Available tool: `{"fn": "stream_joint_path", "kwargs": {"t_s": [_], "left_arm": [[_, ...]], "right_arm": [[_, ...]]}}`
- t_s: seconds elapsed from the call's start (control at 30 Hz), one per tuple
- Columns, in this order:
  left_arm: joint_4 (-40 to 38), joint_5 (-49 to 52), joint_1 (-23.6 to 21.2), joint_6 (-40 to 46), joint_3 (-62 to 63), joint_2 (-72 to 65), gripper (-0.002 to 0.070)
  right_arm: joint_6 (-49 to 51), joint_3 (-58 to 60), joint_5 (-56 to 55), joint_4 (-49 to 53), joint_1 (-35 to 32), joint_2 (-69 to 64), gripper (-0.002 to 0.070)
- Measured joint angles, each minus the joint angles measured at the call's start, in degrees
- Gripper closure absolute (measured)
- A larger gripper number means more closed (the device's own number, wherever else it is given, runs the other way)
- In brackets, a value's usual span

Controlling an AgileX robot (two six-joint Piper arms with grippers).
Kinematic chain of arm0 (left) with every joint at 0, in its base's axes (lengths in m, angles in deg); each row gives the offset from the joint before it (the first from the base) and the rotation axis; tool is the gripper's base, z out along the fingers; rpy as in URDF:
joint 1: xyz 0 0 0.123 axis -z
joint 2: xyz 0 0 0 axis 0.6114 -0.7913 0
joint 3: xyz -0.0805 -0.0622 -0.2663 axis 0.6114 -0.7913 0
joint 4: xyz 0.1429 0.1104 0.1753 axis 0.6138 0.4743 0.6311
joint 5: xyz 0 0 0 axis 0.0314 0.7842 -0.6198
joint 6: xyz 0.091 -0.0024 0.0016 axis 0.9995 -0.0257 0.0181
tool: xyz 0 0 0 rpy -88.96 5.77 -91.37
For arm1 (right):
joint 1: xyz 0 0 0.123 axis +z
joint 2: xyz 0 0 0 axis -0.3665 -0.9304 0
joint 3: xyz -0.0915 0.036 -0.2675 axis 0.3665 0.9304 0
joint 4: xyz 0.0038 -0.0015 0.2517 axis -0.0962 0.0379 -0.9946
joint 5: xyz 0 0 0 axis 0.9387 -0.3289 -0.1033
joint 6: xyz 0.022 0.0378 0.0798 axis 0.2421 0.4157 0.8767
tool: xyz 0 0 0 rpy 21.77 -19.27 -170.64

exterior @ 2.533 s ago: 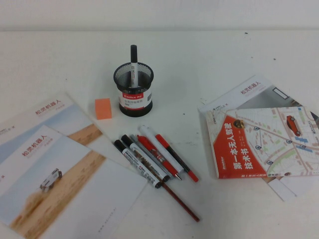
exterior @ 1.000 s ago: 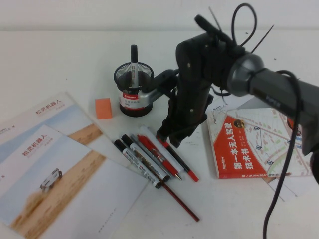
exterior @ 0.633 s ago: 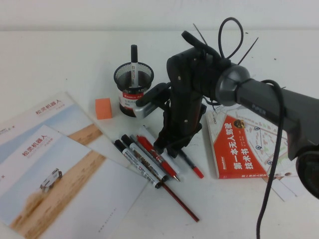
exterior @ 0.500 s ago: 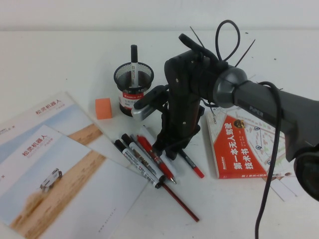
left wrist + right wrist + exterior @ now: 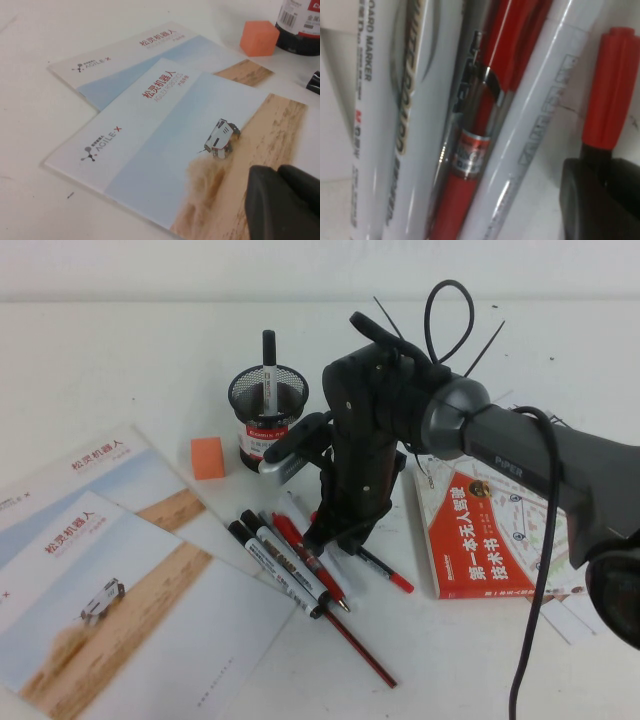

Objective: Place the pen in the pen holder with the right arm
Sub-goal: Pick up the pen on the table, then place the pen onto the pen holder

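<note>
White table (image 5: pixel 120 350) fills the high view, where the right gripper (image 5: pixel 335 540) is down among a row of pens, its fingers closed on the pen (image 5: pixel 385 572), whose red cap (image 5: pixel 610 85) lies just beyond the fingertips; the pen holder (image 5: pixel 268 420) stands near, behind. To grip well, I judge the fingers should stay closed on this slim barrel alone, clear of the white marker (image 5: pixel 540 125) beside it. Arm bulk hides the fingertips from above, and the left gripper (image 5: pixel 282 202) hovers over brochures (image 5: pixel 165 145), its fingers shut.

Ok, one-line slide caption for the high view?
Right pincer down on the pen row at the pen; pen holder behind; left pincer unseen here.
</note>
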Motion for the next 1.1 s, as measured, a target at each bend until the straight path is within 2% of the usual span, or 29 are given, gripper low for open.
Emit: {"fn": "stream_joint_path", "kwargs": {"t_s": [0.17, 0.27, 0.4, 0.5, 0.63, 0.77, 0.87, 0.93, 1.0, 1.1], "left_arm": [[0.0, 0.0, 0.0, 0.0, 0.0, 0.0, 0.0676], [0.0, 0.0, 0.0, 0.0, 0.0, 0.0, 0.0676], [0.0, 0.0, 0.0, 0.0, 0.0, 0.0, 0.0676], [0.0, 0.0, 0.0, 0.0, 0.0, 0.0, 0.0676], [0.0, 0.0, 0.0, 0.0, 0.0, 0.0, 0.0676], [0.0, 0.0, 0.0, 0.0, 0.0, 0.0, 0.0676], [0.0, 0.0, 0.0, 0.0, 0.0, 0.0, 0.0676], [0.0, 0.0, 0.0, 0.0, 0.0, 0.0, 0.0676], [0.0, 0.0, 0.0, 0.0, 0.0, 0.0, 0.0676], [0.0, 0.0, 0.0, 0.0, 0.0, 0.0, 0.0676]], "right_arm": [[0.0, 0.0, 0.0, -0.3, 0.0, 0.2, 0.062], [0.0, 0.9, -2.9, -4.0, 0.0, 2.4, 0.062], [0.0, 7.3, -14.2, -9.5, 0.0, 10.1, 0.062], [-2.3, 17.0, -26.5, -13.5, 0.0, 17.1, 0.0621], [-14.3, 29.1, -41.9, -24.6, 0.0, 25.7, 0.0621], [-33.8, 32.9, -46.7, -41.4, 0.0, 28.9, 0.0621], [-43.9, 33.2, -48.2, -49.9, 0.0, 29.0, 0.0621], [-46.4, 33.2, -50.1, -50.7, 0.1, 29.0, 0.0621], [-44.3, 33.2, -53.1, -46.4, 0.4, 29.0, 0.0621], [-29.9, 33.2, -58.7, -32.7, 0.8, 29.0, 0.0621]]}}
